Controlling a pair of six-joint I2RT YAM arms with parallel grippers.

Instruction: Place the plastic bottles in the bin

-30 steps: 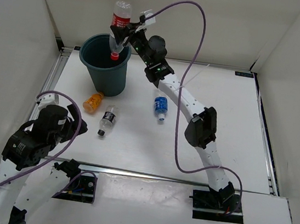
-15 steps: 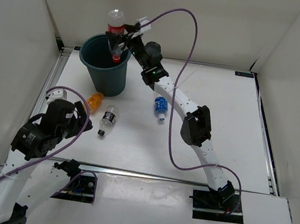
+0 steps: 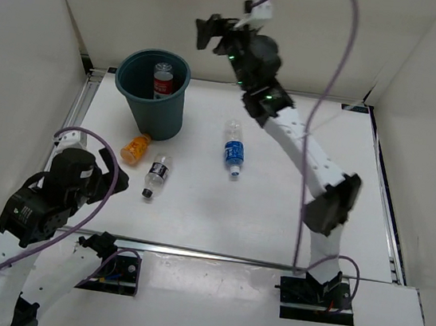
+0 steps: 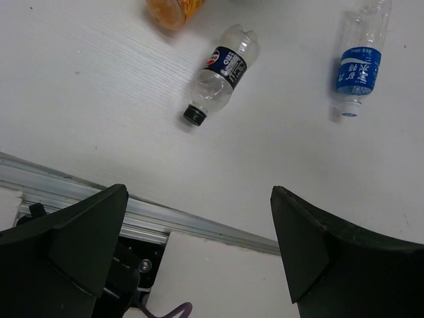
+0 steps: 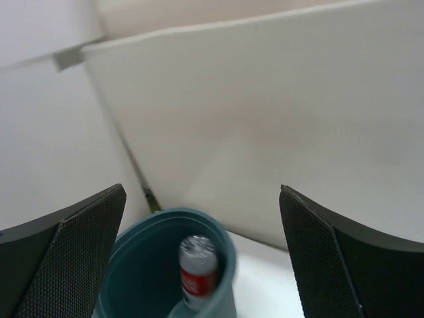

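Only the left wrist view shows the black cap of the dark-label bottle. The bin holds the red-label bottle (standing on end). The left end effector and right end effector gape wide, empty.

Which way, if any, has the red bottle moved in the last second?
Yes. Held above the bin before, the red bottle now stands down inside it; the right end effector, open, has pulled up and rightward.

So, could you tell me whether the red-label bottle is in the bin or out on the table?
In the bin: the red-label bottle sits within its rim in both the top and right wrist views.
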